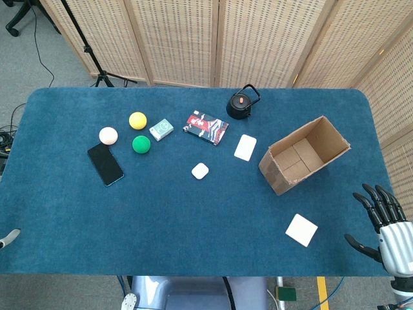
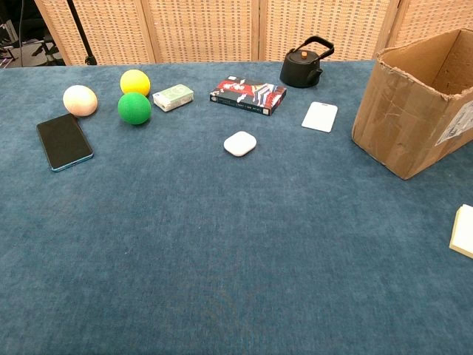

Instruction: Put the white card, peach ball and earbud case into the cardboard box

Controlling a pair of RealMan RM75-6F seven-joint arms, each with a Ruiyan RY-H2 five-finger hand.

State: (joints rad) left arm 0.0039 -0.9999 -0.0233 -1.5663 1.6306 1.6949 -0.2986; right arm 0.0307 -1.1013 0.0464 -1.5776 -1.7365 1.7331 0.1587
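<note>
White card far from spread right hand, untouched.

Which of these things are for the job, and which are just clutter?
Job: card, peach ball, earbud case, box.
Clutter: phone, yellow ball, green ball, card deck, book, kettle, notepad.

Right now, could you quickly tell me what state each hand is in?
Left hand: only just in view at the left edge of the head camera.
Right hand: open, fingers spread, holding nothing.
</note>
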